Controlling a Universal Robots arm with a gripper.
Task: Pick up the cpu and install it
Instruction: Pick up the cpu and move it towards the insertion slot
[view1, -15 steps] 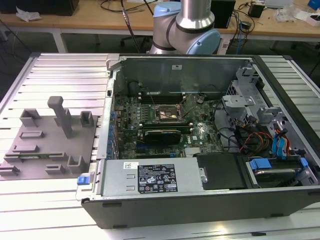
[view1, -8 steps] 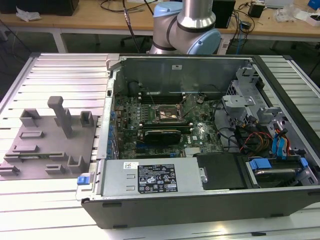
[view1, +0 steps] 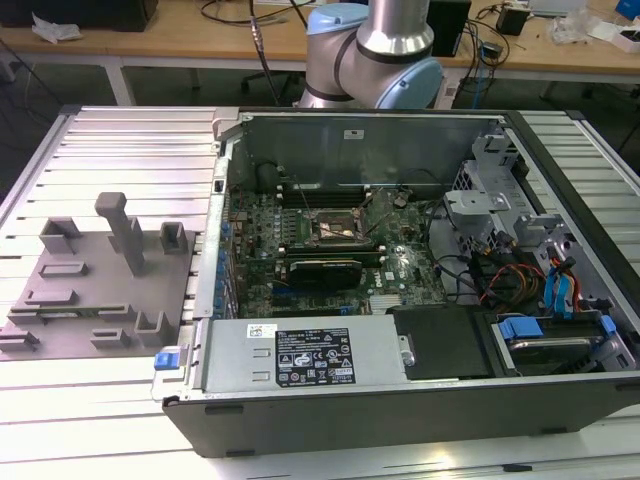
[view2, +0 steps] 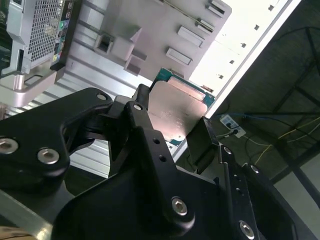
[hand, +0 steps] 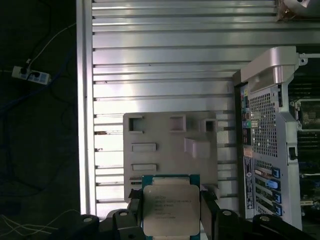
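The cpu (hand: 171, 207) is a small flat square chip with a silver-white metal top and a green rim. My gripper (hand: 171, 216) is shut on it, one black finger (hand: 134, 212) pressing each opposite edge. In the second wrist view the cpu (view2: 175, 112) sits between the same fingers (view2: 202, 140) of the gripper (view2: 172, 124). It hangs high above the grey fixture plate (hand: 170, 150), apart from it. The dark square socket frame (view1: 335, 228) lies on the motherboard inside the open computer case (view1: 400, 400).
The grey fixture plate (view1: 100, 290) with blocks and a tall post (view1: 125, 232) lies on the ribbed aluminium table (view1: 130, 140) at the exterior view's left of the case. The arm's base (view1: 375, 55) stands behind the case. Cables and drive cages (view1: 540, 260) crowd the case's right side.
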